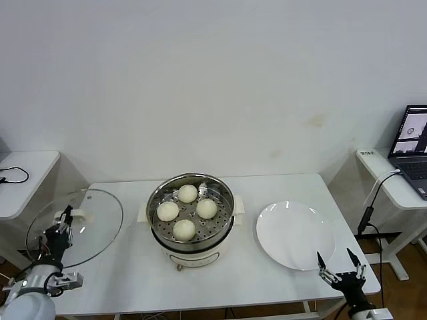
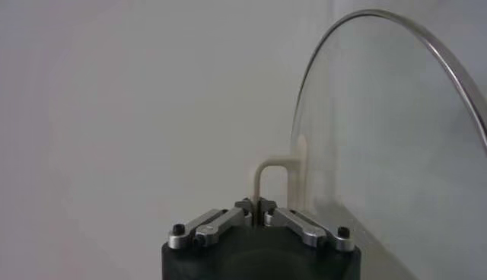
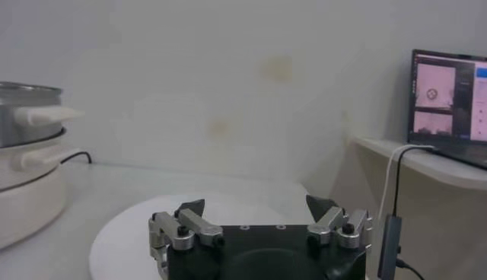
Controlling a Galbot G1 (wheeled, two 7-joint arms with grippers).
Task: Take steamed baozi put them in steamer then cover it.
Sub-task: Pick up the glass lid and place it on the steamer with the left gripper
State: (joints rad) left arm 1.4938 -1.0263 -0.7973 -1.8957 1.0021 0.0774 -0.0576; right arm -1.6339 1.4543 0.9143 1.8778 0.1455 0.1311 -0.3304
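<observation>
1. The white surface (image 1: 133, 273) sits by a plain white wall.
2. The cover (image 1: 100, 223) is on the left side, tipped up. My left pincer (image 1: 63, 223) is pinching its cream handle (image 2: 275, 179).
3. I think the glass is hard, slippery and could break, so the handle is the best hold.
4. Four steamed baozi (image 1: 187, 193) sit in the steamer (image 1: 190, 237).
5. My right pincer (image 1: 340, 267) waits spread by the plate (image 1: 293, 233).

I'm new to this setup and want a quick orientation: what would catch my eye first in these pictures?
At the table's middle, the open steamer holds four steamed baozi on its perforated tray. At the table's left edge, the left gripper is shut on the handle of the cover, which stands tilted. On the right lies a white plate, bare, with the right gripper open at its near edge.
</observation>
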